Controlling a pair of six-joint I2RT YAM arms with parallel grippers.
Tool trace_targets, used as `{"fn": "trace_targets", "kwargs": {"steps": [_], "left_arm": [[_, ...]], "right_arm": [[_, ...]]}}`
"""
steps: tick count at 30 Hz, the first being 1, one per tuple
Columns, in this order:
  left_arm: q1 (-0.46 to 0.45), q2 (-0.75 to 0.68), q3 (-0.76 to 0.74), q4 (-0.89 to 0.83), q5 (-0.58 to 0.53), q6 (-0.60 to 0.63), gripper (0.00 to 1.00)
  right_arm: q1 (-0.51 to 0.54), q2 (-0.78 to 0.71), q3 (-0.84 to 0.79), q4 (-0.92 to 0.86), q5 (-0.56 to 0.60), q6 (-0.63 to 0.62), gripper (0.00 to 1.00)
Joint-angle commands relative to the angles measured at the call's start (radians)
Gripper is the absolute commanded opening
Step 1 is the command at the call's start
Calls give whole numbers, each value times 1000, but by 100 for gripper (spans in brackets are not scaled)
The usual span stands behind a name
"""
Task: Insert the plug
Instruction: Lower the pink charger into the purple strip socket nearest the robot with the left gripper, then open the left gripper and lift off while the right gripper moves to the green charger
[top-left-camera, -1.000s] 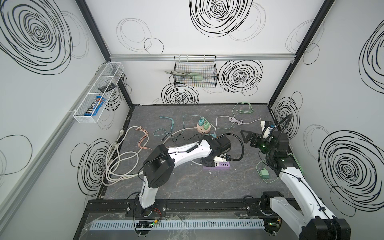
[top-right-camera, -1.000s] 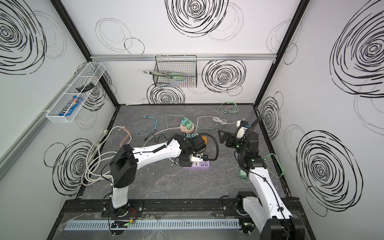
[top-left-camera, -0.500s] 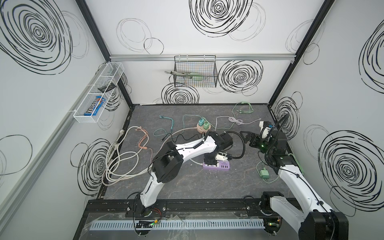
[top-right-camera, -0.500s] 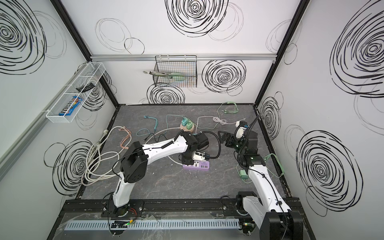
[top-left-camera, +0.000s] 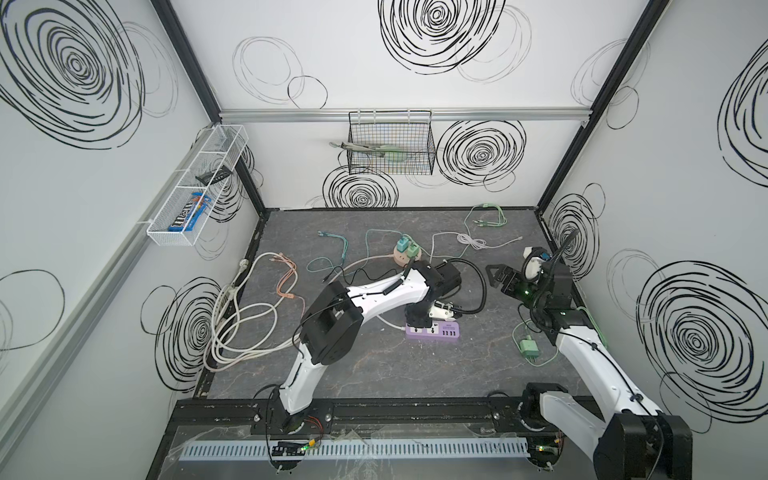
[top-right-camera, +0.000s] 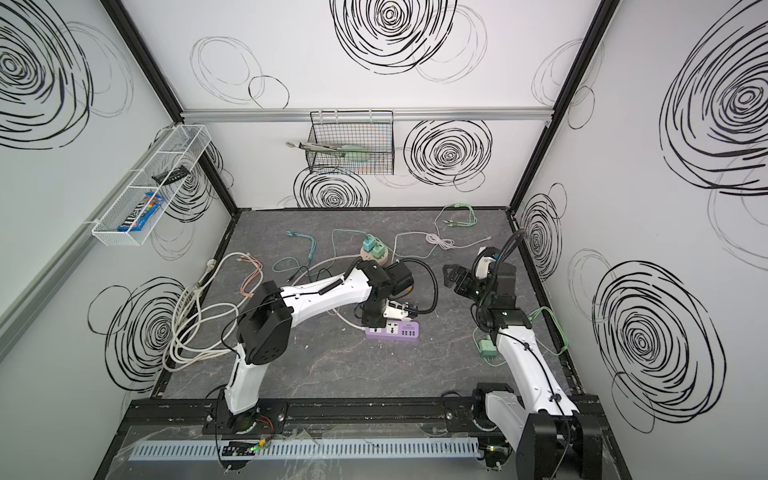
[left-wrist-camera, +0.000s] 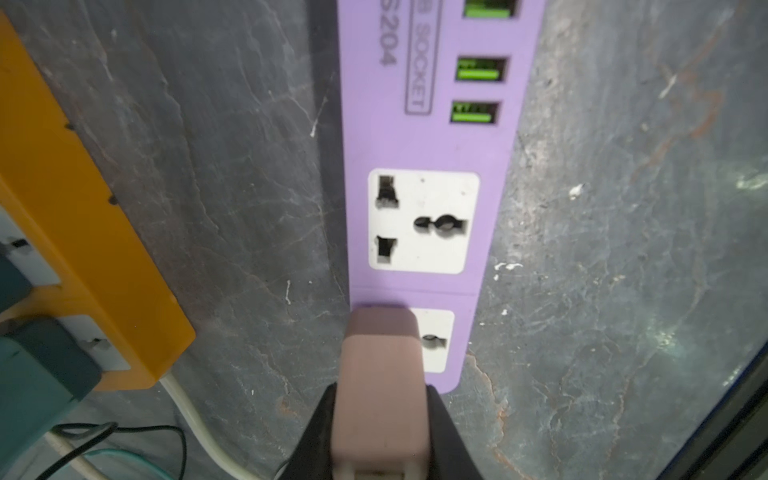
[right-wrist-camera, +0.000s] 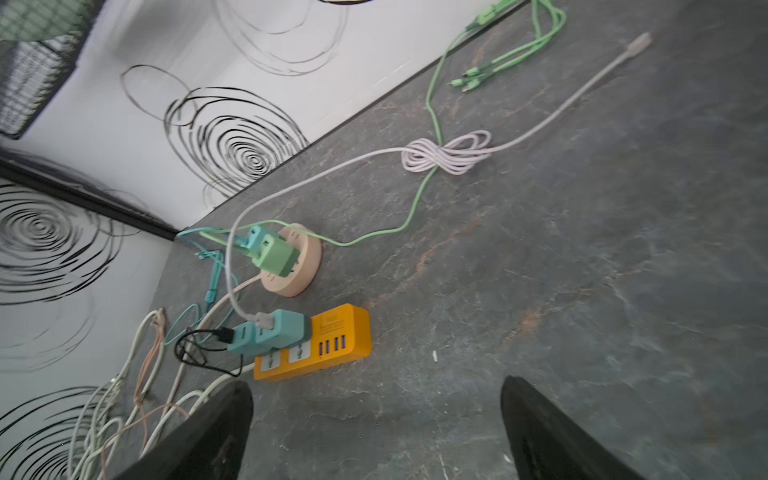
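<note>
A purple power strip (top-left-camera: 434, 332) (top-right-camera: 392, 331) (left-wrist-camera: 428, 145) lies on the dark floor near the middle. My left gripper (left-wrist-camera: 380, 399) (top-left-camera: 417, 320) (top-right-camera: 371, 318) points down at its cabled end, shut on a pink plug (left-wrist-camera: 380, 374). The plug's tip covers part of the end socket (left-wrist-camera: 434, 343); its prongs are hidden. The middle socket (left-wrist-camera: 424, 222) is empty. My right gripper (top-left-camera: 500, 276) (top-right-camera: 453, 276) (right-wrist-camera: 376, 415) hangs open above bare floor at the right, holding nothing.
An orange power strip (right-wrist-camera: 328, 340) (left-wrist-camera: 83, 257) with teal adapters lies just beyond the purple one. A round pink hub (top-left-camera: 405, 255) sits farther back. A green adapter (top-left-camera: 528, 347) lies by the right arm. White cables (top-left-camera: 241, 324) are coiled at the left.
The left arm's elbow has shifted slightly to the right while its gripper stays over the purple strip with the plug. The right gripper has barely moved.
</note>
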Motion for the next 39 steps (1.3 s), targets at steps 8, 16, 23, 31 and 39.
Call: {"fn": "trace_targets", "kwargs": {"steps": [8, 16, 23, 31, 39], "left_arm": [[50, 26, -109, 58, 33, -10, 14], [6, 89, 17, 34, 1, -20, 52], [3, 52, 25, 61, -5, -56, 65], [16, -73, 5, 209, 60, -112, 100], [48, -261, -139, 424, 143, -177, 96]], "right_arm": [[-218, 2, 4, -323, 369, 197, 97], [-346, -4, -30, -481, 530, 314, 97], [-354, 24, -105, -472, 519, 414, 97], [-356, 143, -148, -391, 430, 391, 99], [-345, 246, -156, -361, 300, 405, 87]]}}
